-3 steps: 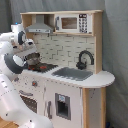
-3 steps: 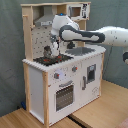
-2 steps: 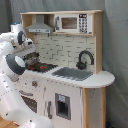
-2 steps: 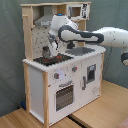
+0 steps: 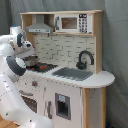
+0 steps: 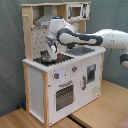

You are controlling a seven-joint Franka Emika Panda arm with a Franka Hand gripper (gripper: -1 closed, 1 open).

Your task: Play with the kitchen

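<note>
The kitchen (image 5: 70, 95) (image 6: 37, 82) is a white and light-wood toy unit with a grey hood (image 5: 40, 27), a small microwave (image 5: 72, 23), a black faucet (image 5: 85, 59) and a sink (image 5: 72, 73). Its black stovetop (image 5: 47, 66) (image 6: 62, 58) has red rings. My gripper (image 5: 30, 56) (image 6: 51, 50) hangs low over the stovetop's far side, right above a small dark metallic pot (image 5: 32, 62) (image 6: 46, 57) that rests there. In the first exterior view my white arm hides the kitchen's left side.
The oven door (image 6: 65, 95) and knobs face the front, with a cabinet door with a dark panel (image 5: 62, 106) beside them. A grey curtain (image 5: 115, 50) hangs behind. The unit stands on a wooden tabletop (image 6: 100, 115).
The gripper has sunk slightly toward the stovetop with the pot. The kitchen itself has not moved.
</note>
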